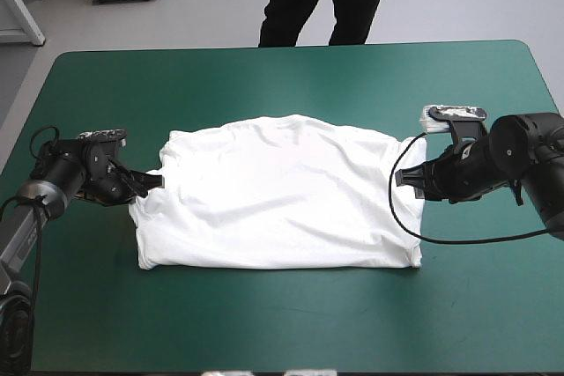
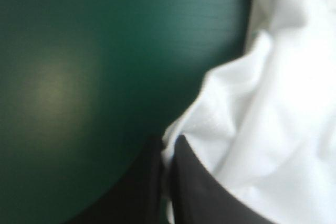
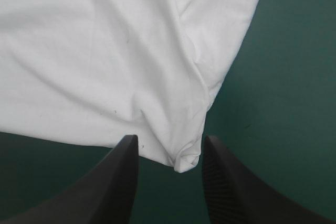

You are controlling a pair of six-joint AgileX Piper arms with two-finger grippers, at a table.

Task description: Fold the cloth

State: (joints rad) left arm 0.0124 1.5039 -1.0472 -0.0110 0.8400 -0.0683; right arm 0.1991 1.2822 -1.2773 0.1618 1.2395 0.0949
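While the left gripper (image 2: 169,142) pinches the T-shirt (image 1: 273,195) at its left edge, the right gripper (image 3: 169,142) stands spread, the T-shirt's right corner loose well below its black fingers (image 3: 118,182). The T-shirt lies flat on the teal-green cover (image 1: 264,77); a lift now would likely drag it lopsided, that corner slipping free.

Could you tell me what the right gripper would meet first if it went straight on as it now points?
The T-shirt: its bunched corner lies well below the open fingers of the right gripper, so it would probably press into the white cloth only after going a good way down, though depth is unclear.
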